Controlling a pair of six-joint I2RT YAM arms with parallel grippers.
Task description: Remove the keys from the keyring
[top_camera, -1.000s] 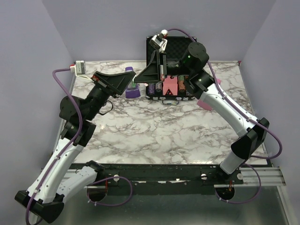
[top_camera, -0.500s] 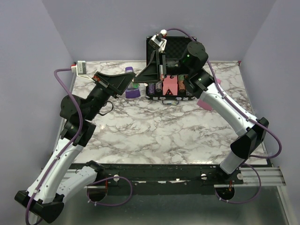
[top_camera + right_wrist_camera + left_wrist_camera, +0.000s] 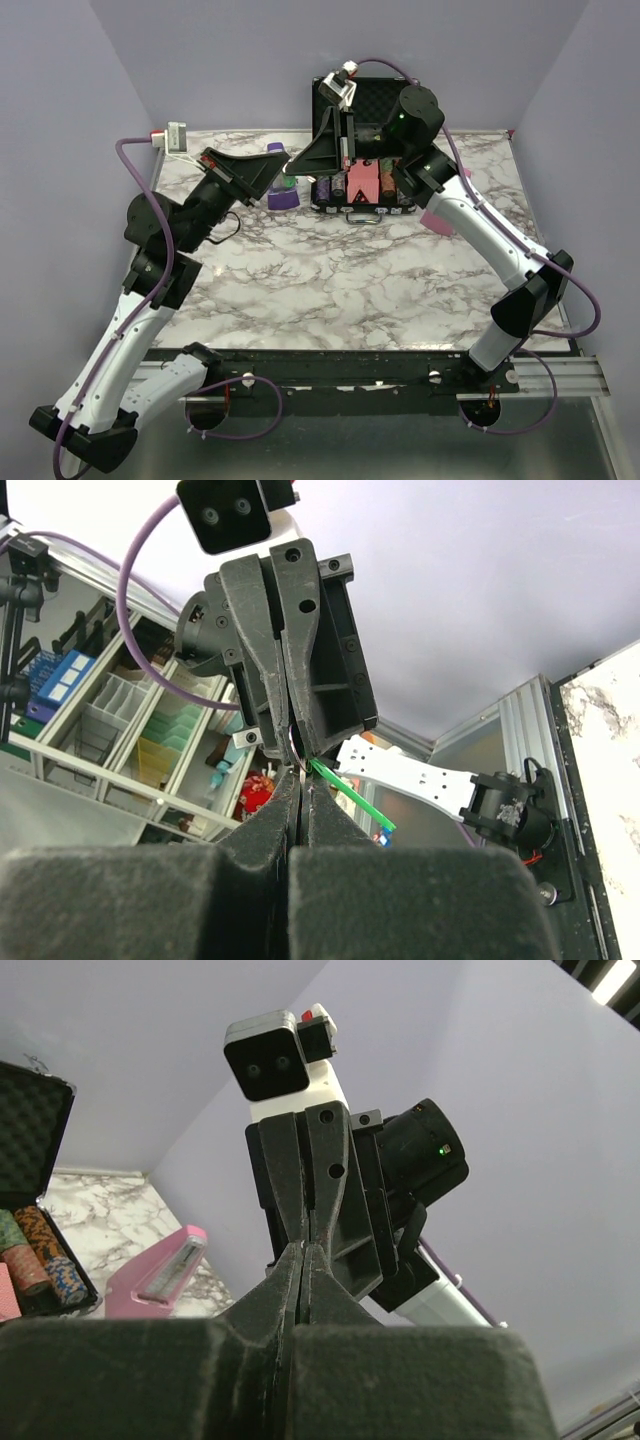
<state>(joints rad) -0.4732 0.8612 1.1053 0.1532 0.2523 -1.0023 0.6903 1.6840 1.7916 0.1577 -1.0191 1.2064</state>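
- The left gripper (image 3: 276, 170) and the right gripper (image 3: 303, 165) meet tip to tip over the far edge of the marble bench (image 3: 330, 285), a little left of its middle.
- In the right wrist view the right gripper's jaws are clenched, pads pressed flat with no gap. The left gripper faces them from the side, and its jaws are also closed to a point.
- The keyring (image 3: 352, 798) sits exactly where the two sets of tips come together. Its green tag shows edge-on as a thin strip slanting down and to the right of the pinch, free of both jaws along its length.
- A fine wire loop of the ring curves just beside the left gripper's tip.
- The keys are lost inside the pinch and too small to make out. I cannot tell which jaws grip the ring and which, if either, grip a key.
- From above, a speck of green shows just under the meeting tips, over the purple object (image 3: 281, 198) that stands by the far edge.
- The left wrist view shows both pairs of jaws closed, nose to nose, with the tag out of sight.
- The open poker-chip case (image 3: 365, 190) lies at the far edge, right of the grippers. A pink object (image 3: 438, 218) rests nearer the right edge.
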